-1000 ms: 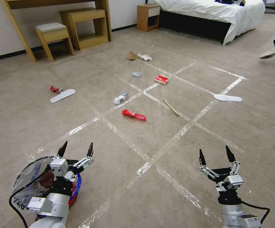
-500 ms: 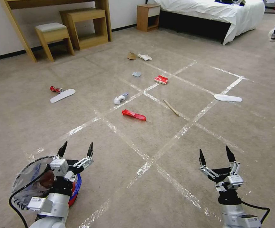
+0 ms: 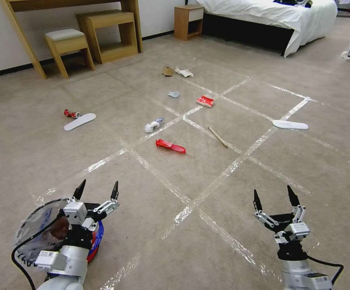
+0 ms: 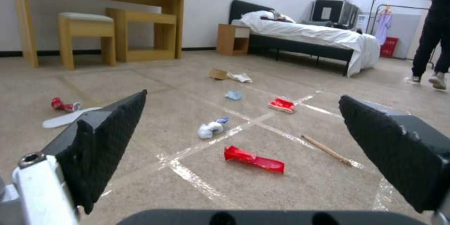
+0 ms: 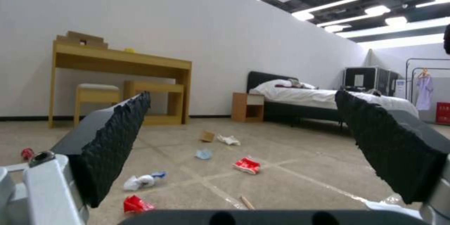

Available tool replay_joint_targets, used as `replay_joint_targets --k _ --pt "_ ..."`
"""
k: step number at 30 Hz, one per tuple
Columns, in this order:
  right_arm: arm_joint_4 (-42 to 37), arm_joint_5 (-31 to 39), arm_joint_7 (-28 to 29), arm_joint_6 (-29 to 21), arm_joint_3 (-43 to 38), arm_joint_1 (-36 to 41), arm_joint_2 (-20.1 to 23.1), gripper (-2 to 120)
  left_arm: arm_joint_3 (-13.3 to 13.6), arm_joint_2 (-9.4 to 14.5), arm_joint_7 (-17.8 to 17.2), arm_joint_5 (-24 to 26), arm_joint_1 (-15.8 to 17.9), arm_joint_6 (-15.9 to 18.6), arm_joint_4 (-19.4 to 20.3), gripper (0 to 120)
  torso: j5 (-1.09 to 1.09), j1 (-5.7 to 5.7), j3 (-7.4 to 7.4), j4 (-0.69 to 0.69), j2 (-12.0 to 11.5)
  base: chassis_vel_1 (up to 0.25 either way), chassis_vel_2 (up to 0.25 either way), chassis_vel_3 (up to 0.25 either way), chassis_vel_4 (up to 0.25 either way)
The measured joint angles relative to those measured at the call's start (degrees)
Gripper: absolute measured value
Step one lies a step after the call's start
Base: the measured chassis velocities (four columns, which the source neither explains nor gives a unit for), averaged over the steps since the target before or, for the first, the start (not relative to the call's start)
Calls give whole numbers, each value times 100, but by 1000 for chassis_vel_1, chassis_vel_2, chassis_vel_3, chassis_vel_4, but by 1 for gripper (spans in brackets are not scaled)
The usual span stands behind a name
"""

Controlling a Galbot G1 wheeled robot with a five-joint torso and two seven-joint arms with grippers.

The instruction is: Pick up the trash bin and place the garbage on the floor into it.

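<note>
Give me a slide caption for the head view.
Both grippers open and low, left gripper above the trash bin, right gripper empty; garbage ahead.

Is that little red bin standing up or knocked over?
Cannot tell. The trash bin sits on the floor largely hidden behind the left gripper, which is open.

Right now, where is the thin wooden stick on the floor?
In the head view, the wooden stick lies on the carpet near the middle, right of the long red wrapper and beside a tape line.

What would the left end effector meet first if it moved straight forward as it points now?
Probably the long red wrapper, low between the open left end effector fingertips. The floor before it looks free; depth is uncertain.
</note>
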State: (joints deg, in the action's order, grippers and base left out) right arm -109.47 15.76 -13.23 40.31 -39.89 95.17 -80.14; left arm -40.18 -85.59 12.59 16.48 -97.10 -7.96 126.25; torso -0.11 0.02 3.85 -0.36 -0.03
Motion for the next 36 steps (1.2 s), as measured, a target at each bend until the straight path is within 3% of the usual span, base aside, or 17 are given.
replay_joint_targets --k 36 --pt "0 0 0 0 0 0 0 100 0 0 0 0 0 0 0 100 0 0 0 0 0 0 0 0 0"
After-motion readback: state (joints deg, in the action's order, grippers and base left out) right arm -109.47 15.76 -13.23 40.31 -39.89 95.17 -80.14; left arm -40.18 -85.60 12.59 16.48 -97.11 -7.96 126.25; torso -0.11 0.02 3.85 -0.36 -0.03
